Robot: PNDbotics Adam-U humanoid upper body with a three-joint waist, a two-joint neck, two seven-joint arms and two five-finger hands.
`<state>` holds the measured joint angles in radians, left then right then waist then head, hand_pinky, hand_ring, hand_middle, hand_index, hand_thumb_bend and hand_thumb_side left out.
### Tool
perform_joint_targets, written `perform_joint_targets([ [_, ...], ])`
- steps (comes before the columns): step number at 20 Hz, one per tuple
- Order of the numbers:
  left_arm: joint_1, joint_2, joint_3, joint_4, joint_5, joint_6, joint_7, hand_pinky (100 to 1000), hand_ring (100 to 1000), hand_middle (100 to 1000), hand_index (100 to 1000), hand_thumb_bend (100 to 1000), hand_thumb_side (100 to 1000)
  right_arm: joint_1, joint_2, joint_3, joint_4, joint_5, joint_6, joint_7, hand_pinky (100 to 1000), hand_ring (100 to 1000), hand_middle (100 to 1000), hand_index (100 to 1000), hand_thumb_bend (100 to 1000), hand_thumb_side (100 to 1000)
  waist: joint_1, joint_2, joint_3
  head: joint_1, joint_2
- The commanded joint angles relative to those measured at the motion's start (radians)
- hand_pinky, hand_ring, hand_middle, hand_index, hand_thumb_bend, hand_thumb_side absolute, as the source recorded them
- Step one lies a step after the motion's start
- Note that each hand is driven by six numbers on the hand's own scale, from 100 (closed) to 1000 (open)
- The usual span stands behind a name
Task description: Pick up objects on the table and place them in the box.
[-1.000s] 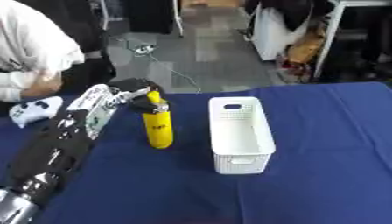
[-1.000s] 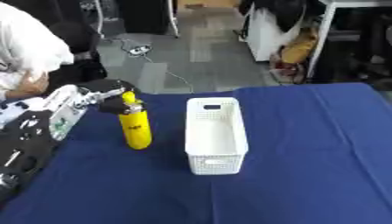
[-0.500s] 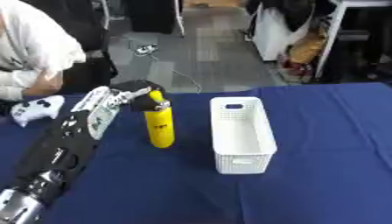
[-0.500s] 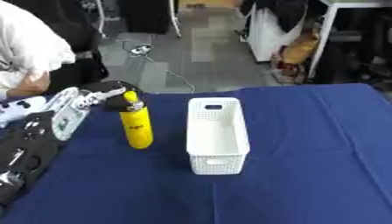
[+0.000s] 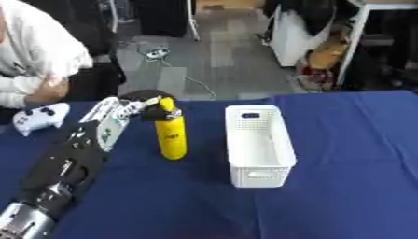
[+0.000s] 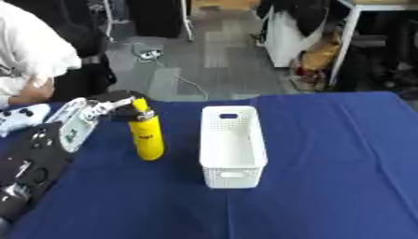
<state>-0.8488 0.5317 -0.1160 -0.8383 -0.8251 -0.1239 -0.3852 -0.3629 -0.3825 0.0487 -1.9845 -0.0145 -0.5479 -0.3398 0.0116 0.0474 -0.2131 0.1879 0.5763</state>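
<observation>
A grey floor with a cable and a power strip is seen beyond the far edge of the bench (image 5: 343, 186), and dark furniture and bags are ranged along the back of the room; the bench itself is covered with a dark blue cloth. A yellow bottle (image 5: 170, 135) is stood upright on the cloth left of centre, its neck and cap at the top; a dark label is carried on its side. A white box (image 5: 260, 144) of perforated plastic is set just to the right of the bottle, a little apart from it, its long side running away from the camera; its inside appears bare. The left arm is brought in from the lower left corner, black with silver joints and a white panel near the wrist; the left hand (image 5: 140, 106) is held at the top of the bottle, its fingers (image 6: 122, 97) curled round the neck from the left side and behind, so that the cap is partly hidden by them; the base of the bottle appears to rest on the cloth. The right hand is shown in neither view. A white game controller (image 5: 39, 117) is laid at the far left edge of the bench, well apart from the bottle. A person in a white top (image 5: 37, 51) is seated beyond that corner, touching nothing on the bench.
</observation>
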Motion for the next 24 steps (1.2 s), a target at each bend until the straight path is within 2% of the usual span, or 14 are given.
perform_joint_targets([
  [1,-0.028,0.013,0.013,0.002,-0.017,-0.001,0.01,621,741,867,953,293,1000,-0.014,-0.006,-0.005,-0.015,-0.003,0.0,0.005,100,216,215,364,150,793,-0.002,-0.01,-0.002,0.011,-0.012],
  [19,-0.034,-0.015,0.028,0.057,-0.079,0.0,0.057,613,732,855,936,281,1000,-0.023,0.0,-0.005,-0.015,-0.009,-0.002,0.007,100,216,215,363,150,793,-0.001,-0.007,-0.013,0.02,-0.014],
  [22,-0.033,-0.018,0.032,0.066,-0.083,0.007,0.076,572,692,822,903,256,960,-0.025,0.002,-0.006,-0.015,-0.01,-0.003,0.006,100,216,215,363,150,794,-0.001,-0.007,-0.014,0.021,-0.014],
  [24,-0.032,-0.018,0.035,0.072,-0.082,0.016,0.092,419,577,743,850,196,895,-0.025,0.002,-0.006,-0.015,-0.011,-0.004,0.006,100,216,215,363,149,794,-0.001,-0.007,-0.015,0.022,-0.012],
])
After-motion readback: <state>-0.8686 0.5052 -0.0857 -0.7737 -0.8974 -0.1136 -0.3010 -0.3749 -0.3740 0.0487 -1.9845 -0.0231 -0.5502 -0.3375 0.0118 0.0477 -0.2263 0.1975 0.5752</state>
